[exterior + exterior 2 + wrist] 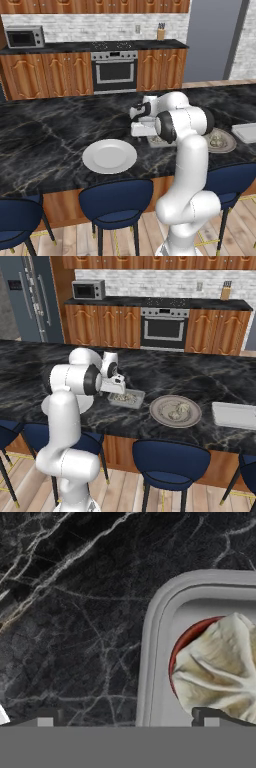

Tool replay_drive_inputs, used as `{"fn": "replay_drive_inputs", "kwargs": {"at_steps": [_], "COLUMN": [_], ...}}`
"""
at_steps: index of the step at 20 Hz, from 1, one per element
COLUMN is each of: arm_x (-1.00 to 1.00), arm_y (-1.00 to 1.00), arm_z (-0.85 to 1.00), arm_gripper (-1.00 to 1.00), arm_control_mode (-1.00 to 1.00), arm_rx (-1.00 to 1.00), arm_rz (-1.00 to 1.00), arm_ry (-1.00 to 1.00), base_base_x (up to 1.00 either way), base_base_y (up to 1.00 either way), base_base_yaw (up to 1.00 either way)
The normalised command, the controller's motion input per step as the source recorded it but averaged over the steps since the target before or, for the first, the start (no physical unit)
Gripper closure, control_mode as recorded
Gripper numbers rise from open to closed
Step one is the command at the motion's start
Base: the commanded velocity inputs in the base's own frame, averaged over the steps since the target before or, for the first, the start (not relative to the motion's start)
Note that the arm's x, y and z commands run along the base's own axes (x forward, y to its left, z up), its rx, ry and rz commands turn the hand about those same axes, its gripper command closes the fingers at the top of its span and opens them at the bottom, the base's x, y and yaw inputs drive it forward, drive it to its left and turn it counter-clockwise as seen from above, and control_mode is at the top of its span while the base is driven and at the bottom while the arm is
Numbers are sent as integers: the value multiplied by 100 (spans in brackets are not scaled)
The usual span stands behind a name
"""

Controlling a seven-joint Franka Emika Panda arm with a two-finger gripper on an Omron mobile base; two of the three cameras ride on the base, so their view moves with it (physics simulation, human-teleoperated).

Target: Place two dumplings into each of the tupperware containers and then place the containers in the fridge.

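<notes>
A pale tupperware container [155, 642] lies on the black marble island, with a beige crimped dumpling [220, 672] inside it. My gripper [127, 718] hovers low over the container's edge, open, its fingertips [210, 718] wide apart with nothing between them; one tip stands over the dumpling. The same container [128, 399] sits just right of my hand [116, 387]. More dumplings [177, 408] rest on a round grey plate [192, 418]. A second container [234, 415] lies at the far right. The slate-grey fridge [30, 298] stands shut at the back left.
A round white plate [109, 156] sits on the island to the left of the arm. Blue bar stools [116, 200] line the near side of the island. The steel oven [115, 70] and a microwave [24, 37] are along the back wall.
</notes>
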Motion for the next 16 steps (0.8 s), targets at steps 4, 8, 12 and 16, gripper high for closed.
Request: {"fn": "replay_drive_inputs", "kwargs": {"at_steps": [4, 8, 12, 16], "arm_x": [0, 0, -4, 3], "arm_y": [57, 6, 0, 0], "arm_z": [-8, 0, -31, -59], "arm_gripper": [-100, -100, -100, -100], "arm_control_mode": [-100, -100, -100, -100], "arm_rx": [-3, 0, 0, 0], "arm_rz": [-1, -3, -2, -2], "arm_ry": [-1, 0, 0, 0], "base_base_x": [0, 0, 0, 0], "base_base_y": [0, 0, 0, 0], "base_base_yaw": [0, 0, 0, 0]}}
